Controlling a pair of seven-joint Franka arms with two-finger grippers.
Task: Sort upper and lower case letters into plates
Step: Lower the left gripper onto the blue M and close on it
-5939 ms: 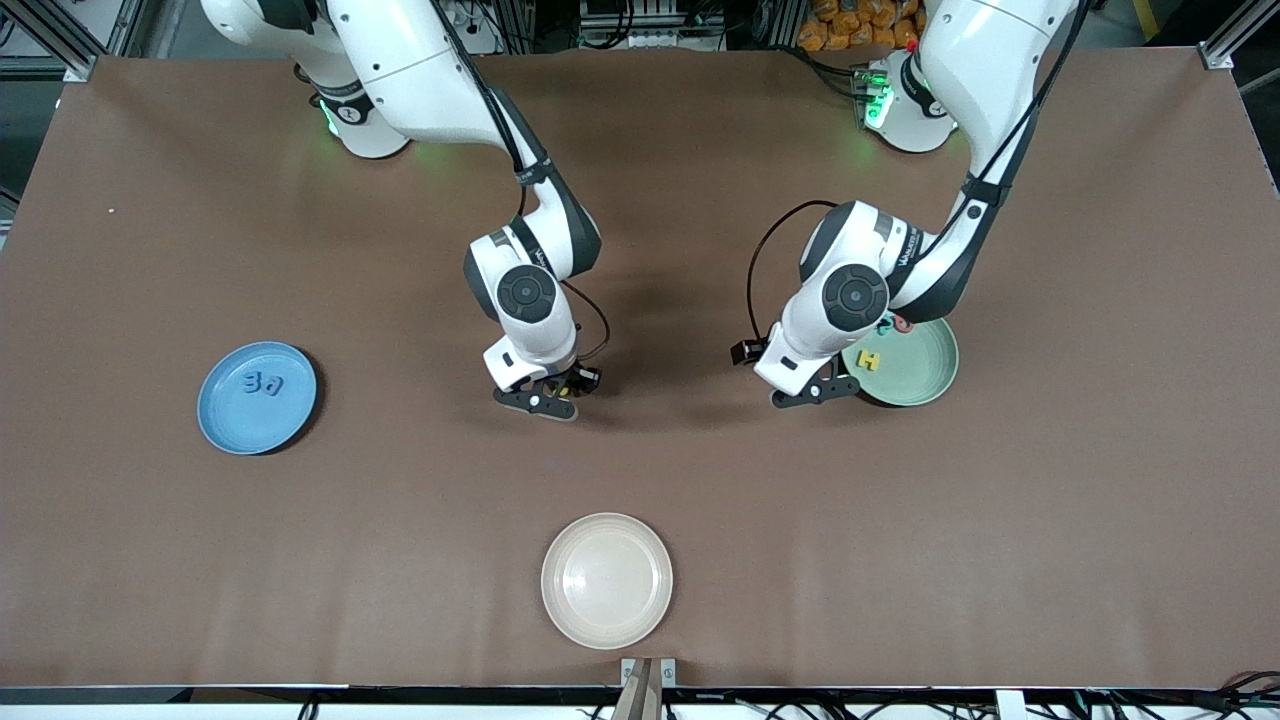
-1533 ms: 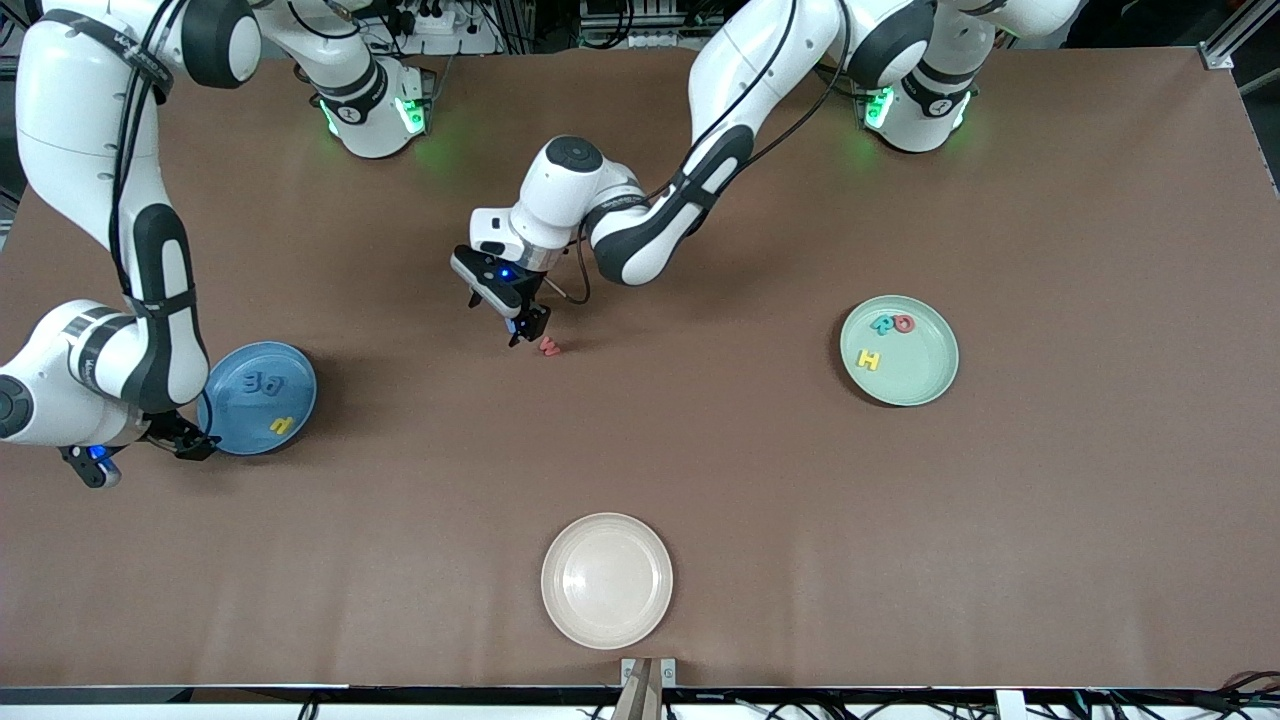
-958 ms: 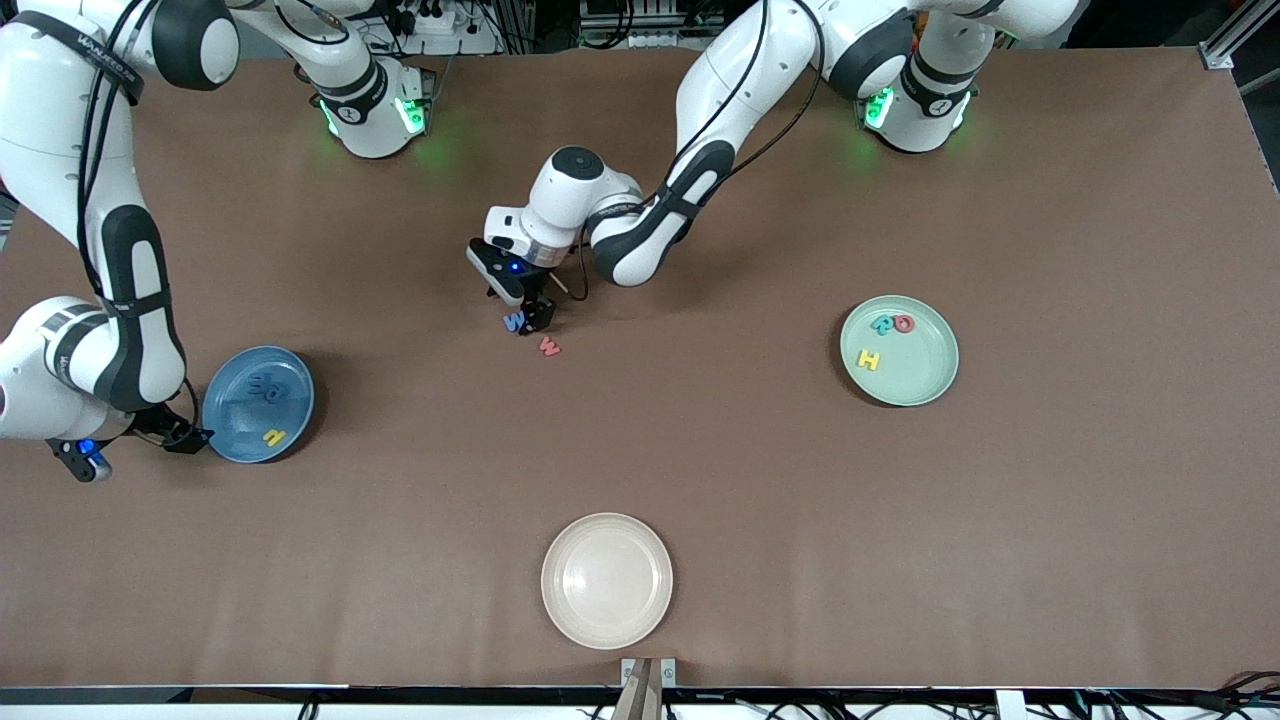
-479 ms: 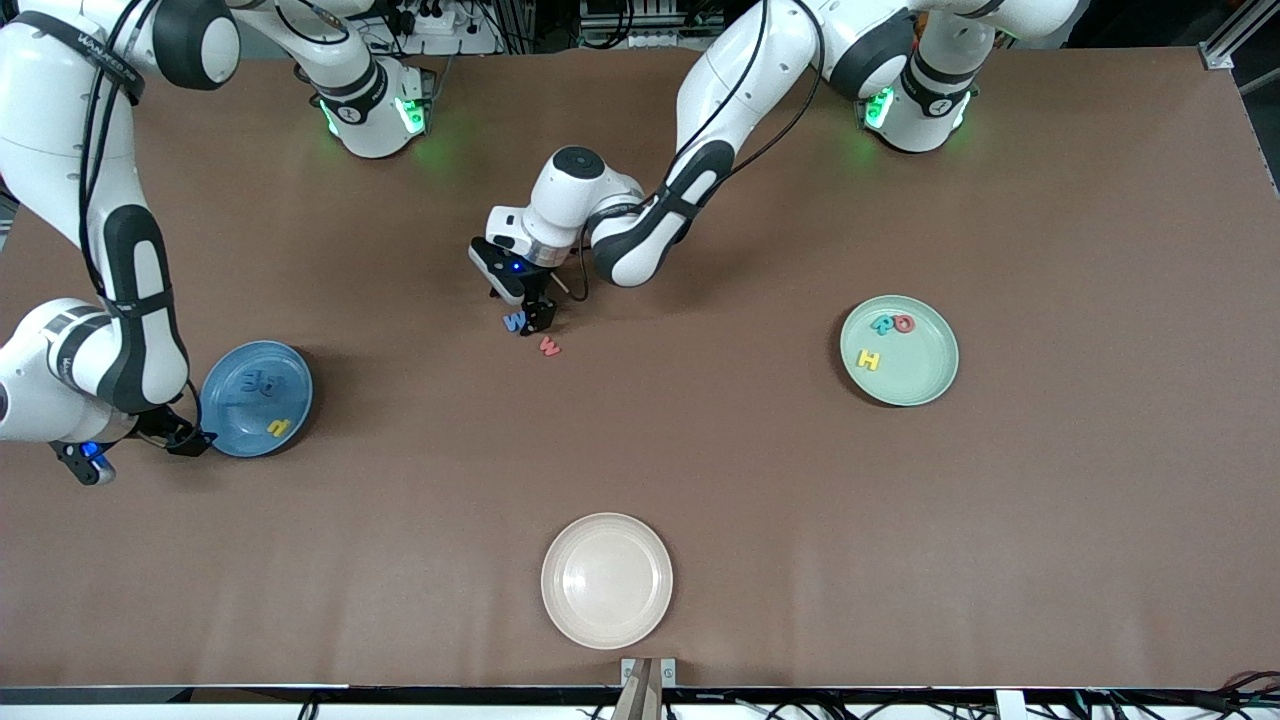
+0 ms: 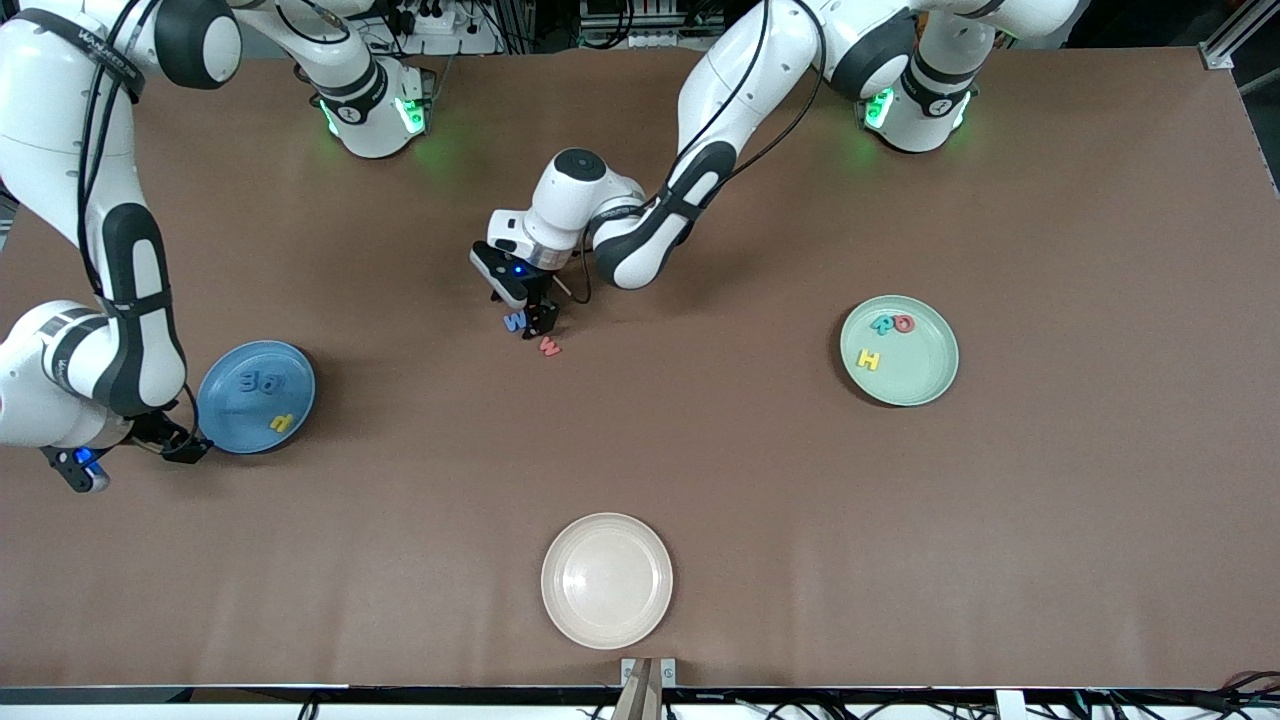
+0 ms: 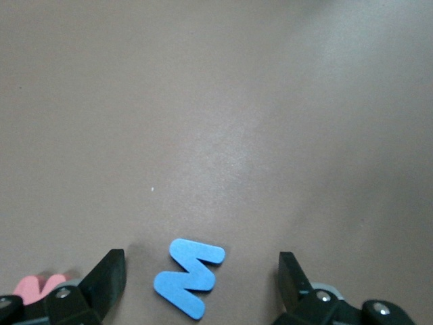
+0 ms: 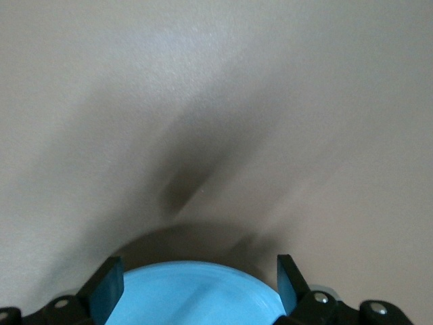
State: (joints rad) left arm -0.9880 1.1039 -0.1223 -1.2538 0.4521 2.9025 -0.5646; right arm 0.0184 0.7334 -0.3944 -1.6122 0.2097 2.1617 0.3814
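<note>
The blue capital W (image 5: 514, 322) and the red small w (image 5: 549, 347) lie on the table's middle. My left gripper (image 5: 526, 318) is open, low over the W. In the left wrist view the W (image 6: 189, 277) lies between the fingers (image 6: 108, 277), with the red w (image 6: 37, 288) just outside one. The bright blue plate (image 5: 228, 420) holds blue m and e (image 5: 262, 380) and a yellow n (image 5: 281, 423). My right gripper (image 5: 183, 447) is open at its rim (image 7: 189, 298). The mint plate (image 5: 925, 380) holds teal R (image 5: 884, 323), red Q (image 5: 903, 323) and yellow H (image 5: 869, 358).
A cream-white plate (image 5: 607, 580) sits empty close to the front camera's edge of the table. The left arm's forearm (image 5: 650, 225) stretches low over the table's middle, from its base toward the two loose letters.
The yellow n now lies in the blue plate. The blue plate shifted and tilted, then settled flat. My left gripper has come down around the blue W.
</note>
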